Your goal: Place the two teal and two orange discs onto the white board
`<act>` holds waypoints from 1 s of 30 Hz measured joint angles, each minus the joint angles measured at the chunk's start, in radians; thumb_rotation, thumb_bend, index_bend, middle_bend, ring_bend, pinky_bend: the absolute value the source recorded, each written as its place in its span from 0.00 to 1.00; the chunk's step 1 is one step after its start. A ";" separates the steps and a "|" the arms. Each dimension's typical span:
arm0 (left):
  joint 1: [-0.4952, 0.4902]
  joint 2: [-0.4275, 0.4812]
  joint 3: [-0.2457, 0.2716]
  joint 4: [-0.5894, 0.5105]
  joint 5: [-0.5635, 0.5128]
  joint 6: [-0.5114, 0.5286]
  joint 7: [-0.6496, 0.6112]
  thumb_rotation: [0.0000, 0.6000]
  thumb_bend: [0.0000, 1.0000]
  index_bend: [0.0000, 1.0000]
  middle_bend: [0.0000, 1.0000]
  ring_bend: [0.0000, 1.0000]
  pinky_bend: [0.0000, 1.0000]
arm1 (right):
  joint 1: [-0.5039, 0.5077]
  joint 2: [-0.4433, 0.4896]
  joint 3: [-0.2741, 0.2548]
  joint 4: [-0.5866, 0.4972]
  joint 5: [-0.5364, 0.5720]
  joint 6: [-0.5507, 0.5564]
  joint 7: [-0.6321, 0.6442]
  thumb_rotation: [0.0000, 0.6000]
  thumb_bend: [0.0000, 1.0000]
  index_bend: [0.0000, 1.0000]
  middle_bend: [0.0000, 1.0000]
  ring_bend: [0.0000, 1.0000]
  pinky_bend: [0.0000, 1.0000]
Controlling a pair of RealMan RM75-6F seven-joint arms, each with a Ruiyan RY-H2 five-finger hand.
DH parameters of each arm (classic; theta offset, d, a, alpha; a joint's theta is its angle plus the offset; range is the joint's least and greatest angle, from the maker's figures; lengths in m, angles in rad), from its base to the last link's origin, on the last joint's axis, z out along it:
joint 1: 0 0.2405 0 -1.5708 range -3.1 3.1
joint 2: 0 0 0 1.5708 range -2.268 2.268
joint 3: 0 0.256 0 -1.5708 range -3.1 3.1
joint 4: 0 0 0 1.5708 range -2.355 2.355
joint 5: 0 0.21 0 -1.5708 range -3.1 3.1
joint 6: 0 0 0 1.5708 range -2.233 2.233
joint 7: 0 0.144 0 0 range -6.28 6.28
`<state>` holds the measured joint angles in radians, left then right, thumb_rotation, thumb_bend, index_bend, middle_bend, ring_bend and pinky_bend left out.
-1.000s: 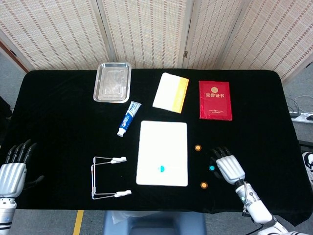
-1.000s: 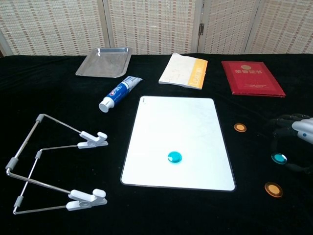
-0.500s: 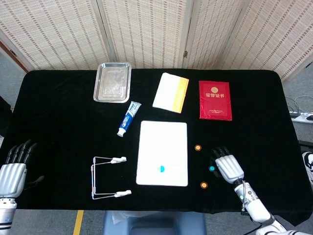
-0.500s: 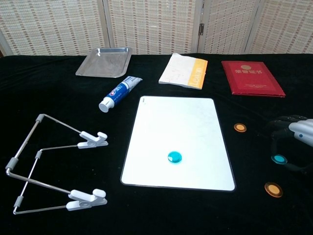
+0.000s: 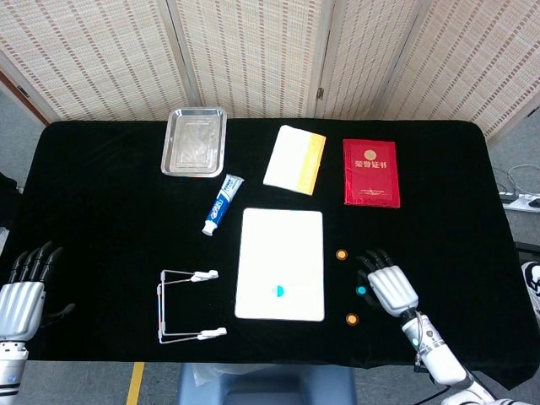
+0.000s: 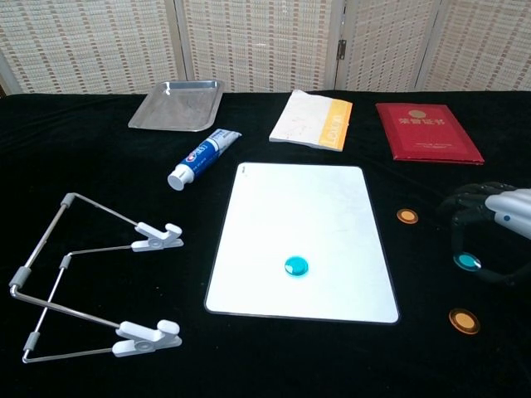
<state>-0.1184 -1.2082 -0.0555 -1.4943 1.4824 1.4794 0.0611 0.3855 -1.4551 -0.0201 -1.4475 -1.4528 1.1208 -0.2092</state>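
Your right hand has edged left, fingers arched down around the loose teal disc, whether it has hold unclear, orange discs either side, other teal disc on the white board, left hand open, idle.

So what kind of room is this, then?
Probably a lab or test room: a black-draped table set out with unrelated props like a toothpaste tube and a metal tray, backed by folding woven screens.

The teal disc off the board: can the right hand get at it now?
Probably yes. The right hand hangs right over that teal disc, fingers apart, with the disc between them.
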 measured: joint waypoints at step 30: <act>0.018 -0.001 0.007 0.023 -0.003 0.008 -0.031 1.00 0.16 0.02 0.00 0.00 0.00 | 0.226 -0.157 0.112 -0.114 0.137 -0.198 -0.288 1.00 0.40 0.52 0.17 0.00 0.00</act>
<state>-0.1004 -1.2096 -0.0483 -1.4716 1.4789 1.4876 0.0305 0.6115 -1.6118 0.0920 -1.5615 -1.3158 0.9228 -0.4970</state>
